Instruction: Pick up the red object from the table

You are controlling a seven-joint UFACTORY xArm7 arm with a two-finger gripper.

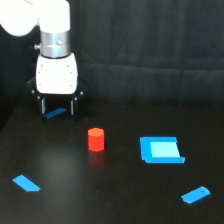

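One red object (pixel 96 139): stood upright on table (pixel 115 195), long axis vertical.
Look: bright red-orange, short, faceted sides.
Place: near centre, apart from blue square (pixel 160 150).
Gripper (pixel 58 106): farther back, fingers spread, a blue piece (pixel 55 112) between them.

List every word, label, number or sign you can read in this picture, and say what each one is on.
None: no readable text shows anywhere.
The gripper, red object, table, large blue piece and smaller blue pieces all look plain; the image is too soft to rule out fine print.
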